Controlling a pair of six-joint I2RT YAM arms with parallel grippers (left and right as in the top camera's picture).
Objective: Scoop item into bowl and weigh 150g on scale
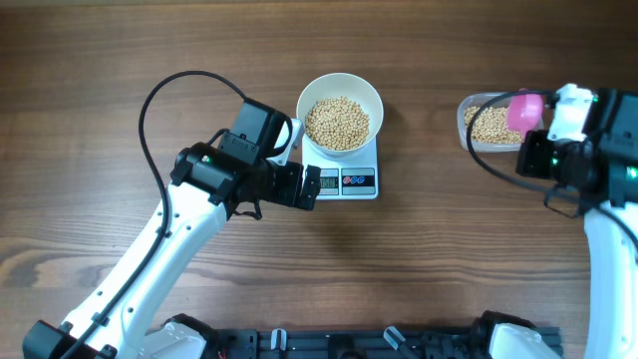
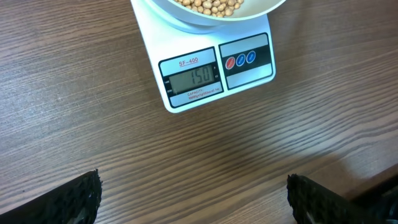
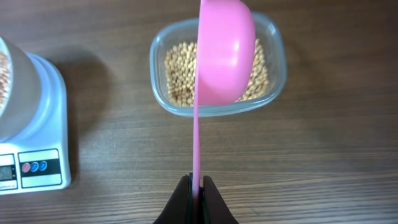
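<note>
Right claw (image 3: pixel 198 186): pinched fully closed on the thin handle of the pink scoop (image 3: pixel 225 53). The scoop's cup hangs over the clear tub (image 3: pixel 278 74). I see only its back, so I cannot tell what it holds. The tub has a shallow layer of beans (image 3: pixel 177 78).

Left claw (image 2: pixel 194 202): spread wide, gripping nothing, over bare wood just in front of the scale (image 2: pixel 249 78). The display reads 150.

The white bowl (image 1: pixel 305 100) sits on the scale platform with a mound of beans (image 1: pixel 337 124) in its middle. Tub and scale stand well apart, with the tub off to the right.

The surface is a dark brown wood-grain table (image 1: pixel 120 60). No room shows beyond it.
</note>
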